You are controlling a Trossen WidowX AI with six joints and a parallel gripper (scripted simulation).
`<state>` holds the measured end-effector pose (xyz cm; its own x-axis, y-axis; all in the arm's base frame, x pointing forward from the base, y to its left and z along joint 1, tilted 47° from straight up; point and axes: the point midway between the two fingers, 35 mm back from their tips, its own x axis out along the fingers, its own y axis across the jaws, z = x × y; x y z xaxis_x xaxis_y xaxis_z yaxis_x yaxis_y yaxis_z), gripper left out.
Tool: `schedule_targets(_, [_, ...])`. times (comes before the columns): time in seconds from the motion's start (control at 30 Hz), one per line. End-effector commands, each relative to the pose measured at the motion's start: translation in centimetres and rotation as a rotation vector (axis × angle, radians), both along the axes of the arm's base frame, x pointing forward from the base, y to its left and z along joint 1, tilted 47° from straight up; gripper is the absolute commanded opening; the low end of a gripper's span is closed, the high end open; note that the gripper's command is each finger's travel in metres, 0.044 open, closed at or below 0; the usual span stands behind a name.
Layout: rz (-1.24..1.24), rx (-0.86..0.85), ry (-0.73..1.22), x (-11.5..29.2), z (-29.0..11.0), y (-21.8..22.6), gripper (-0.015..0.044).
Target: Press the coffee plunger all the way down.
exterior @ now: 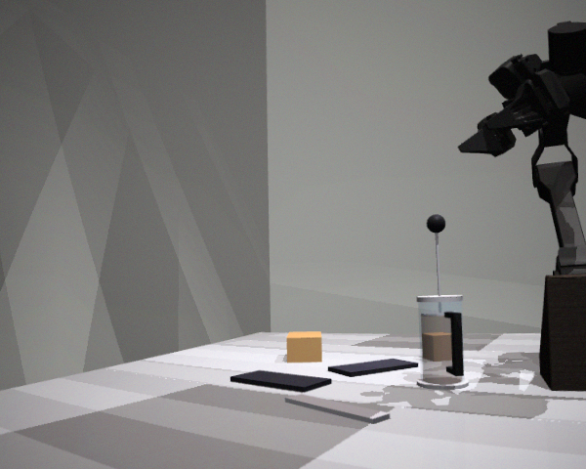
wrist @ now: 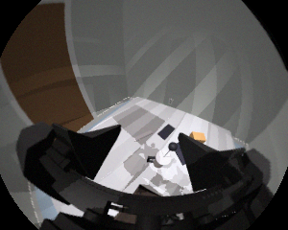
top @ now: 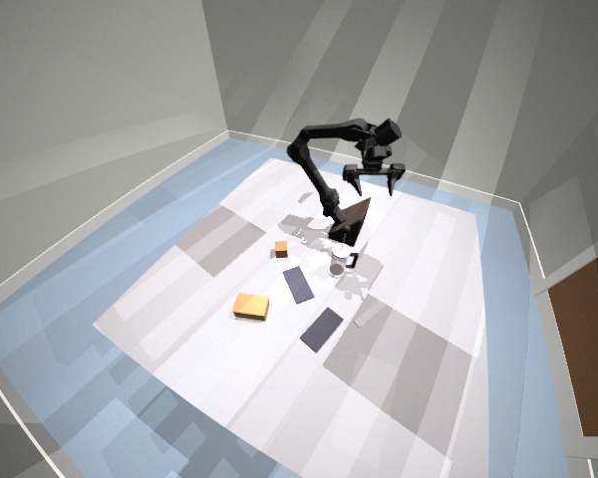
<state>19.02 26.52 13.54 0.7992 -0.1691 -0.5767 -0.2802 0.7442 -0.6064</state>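
The coffee press stands upright on the table, a clear glass with a pale lid and a black handle. Its black plunger knob stands high above the lid on a thin rod, so the plunger is up. My gripper is open and empty. It hangs in the air well above knob height and apart from the press. In the exterior view its fingers are up and to the right of the knob. In the wrist view the knob shows near the right finger.
A dark block stands under the arm, beside the press. Two dark slabs, a pale strip, an orange box and a small orange cube lie around the press.
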Motion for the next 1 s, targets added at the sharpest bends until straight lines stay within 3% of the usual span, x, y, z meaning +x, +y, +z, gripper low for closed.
schedule_targets(0.0, [-0.149, -0.089, -0.044, 2.2, 2.2, -6.0, 0.044])
schedule_targets(0.17, [-0.168, -0.104, -0.047, 2.3, 1.8, -7.4, 0.044])
schedule_targets(0.4, [-0.163, -0.103, -0.042, 1.5, -1.8, -10.8, 0.044])
schedule_targets(0.97, [-0.159, -0.1, -0.036, 2.9, -2.9, -11.4, 0.044])
